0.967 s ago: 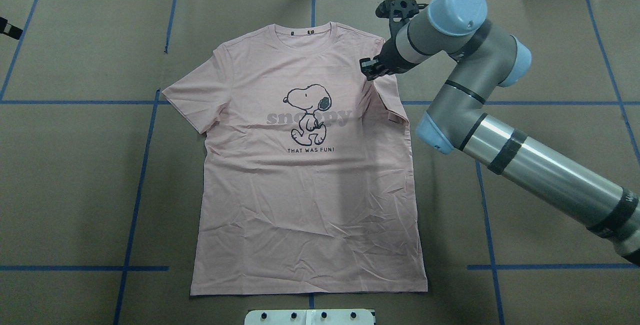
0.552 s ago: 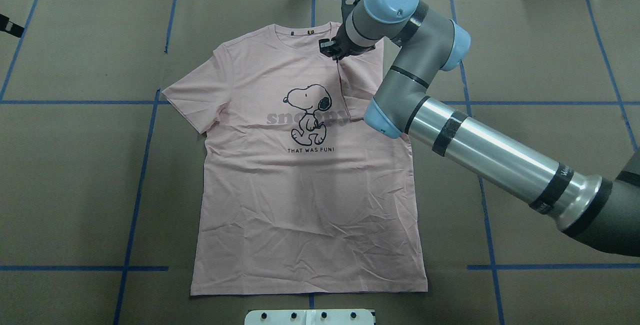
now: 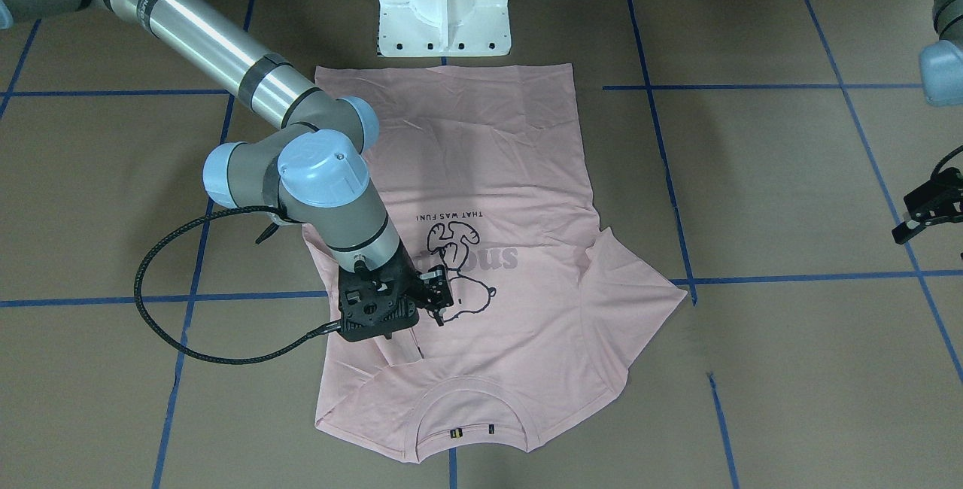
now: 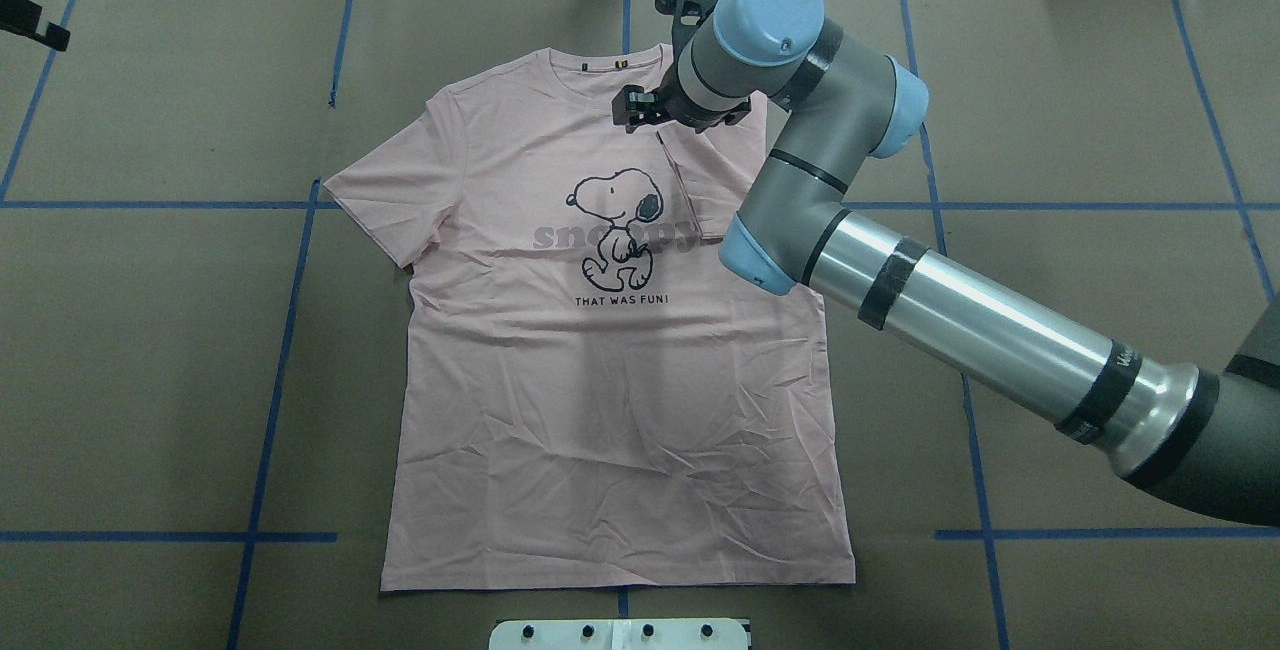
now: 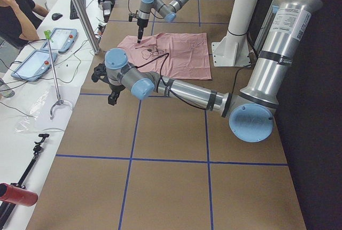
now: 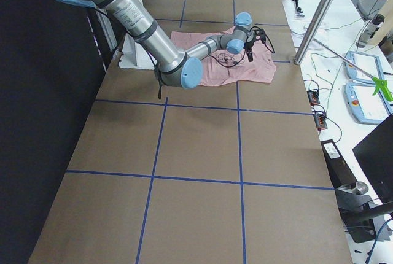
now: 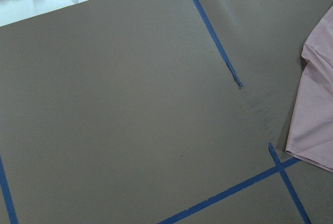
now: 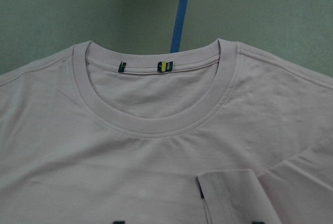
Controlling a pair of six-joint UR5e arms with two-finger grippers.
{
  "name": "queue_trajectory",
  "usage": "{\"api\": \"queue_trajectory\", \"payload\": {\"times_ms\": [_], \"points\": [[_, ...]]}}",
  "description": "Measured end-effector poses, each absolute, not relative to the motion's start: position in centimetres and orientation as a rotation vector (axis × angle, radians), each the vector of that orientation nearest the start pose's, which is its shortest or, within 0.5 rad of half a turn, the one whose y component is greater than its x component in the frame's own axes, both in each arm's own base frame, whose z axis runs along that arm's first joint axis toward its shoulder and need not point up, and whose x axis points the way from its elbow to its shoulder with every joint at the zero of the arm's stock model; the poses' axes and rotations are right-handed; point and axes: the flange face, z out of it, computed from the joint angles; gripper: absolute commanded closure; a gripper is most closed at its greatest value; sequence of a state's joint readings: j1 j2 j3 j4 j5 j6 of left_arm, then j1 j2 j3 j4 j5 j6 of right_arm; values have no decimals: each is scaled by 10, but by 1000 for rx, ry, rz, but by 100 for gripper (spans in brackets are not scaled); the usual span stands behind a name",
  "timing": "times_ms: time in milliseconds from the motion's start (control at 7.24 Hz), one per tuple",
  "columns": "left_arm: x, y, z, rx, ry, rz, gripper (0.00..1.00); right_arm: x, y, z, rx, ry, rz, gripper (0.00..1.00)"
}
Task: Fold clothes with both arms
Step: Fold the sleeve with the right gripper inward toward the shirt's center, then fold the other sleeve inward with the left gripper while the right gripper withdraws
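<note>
The pale pink T-shirt [image 4: 610, 410] lies flat, print up, collar [image 4: 600, 70] at the far side; it also shows in the front view [image 3: 496, 173]. My right gripper [image 4: 637, 112] hovers over the chest just below the collar, and is opening to let go of the right sleeve [image 4: 700, 180], which is folded inward over the print's edge. The right wrist view shows the collar [image 8: 156, 125] and the sleeve hem with its black tag [image 8: 229, 193]. My left gripper [image 3: 921, 211] is off the shirt, far to the side above bare table; its jaws are wide open.
The table is covered in brown paper with blue tape lines [image 4: 270, 370]. The white pedestal base [image 3: 444, 4] stands at the shirt's hem side. The left sleeve [image 4: 385, 190] lies spread out. An operator and tablets [image 5: 37, 59] are beyond the far edge.
My right gripper has carried the right sleeve leftward from the shirt's side over the chest, slowing near the collar. The left gripper has shifted slightly farther away at the table's left edge.
</note>
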State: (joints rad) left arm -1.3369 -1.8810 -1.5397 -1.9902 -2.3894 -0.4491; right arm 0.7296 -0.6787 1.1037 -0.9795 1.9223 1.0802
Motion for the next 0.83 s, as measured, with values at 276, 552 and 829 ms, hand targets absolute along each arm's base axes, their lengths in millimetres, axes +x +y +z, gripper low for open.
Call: {"api": "queue_trajectory", "payload": {"times_ms": [276, 552, 829], "points": [[176, -620, 409, 305, 921, -77, 0, -514, -595, 231, 177, -954, 70, 0], [281, -602, 384, 282, 875, -239, 0, -445, -560, 242, 101, -890, 106, 0], [353, -582, 391, 307, 833, -340, 0, -393, -552, 264, 54, -901, 128, 0]]}}
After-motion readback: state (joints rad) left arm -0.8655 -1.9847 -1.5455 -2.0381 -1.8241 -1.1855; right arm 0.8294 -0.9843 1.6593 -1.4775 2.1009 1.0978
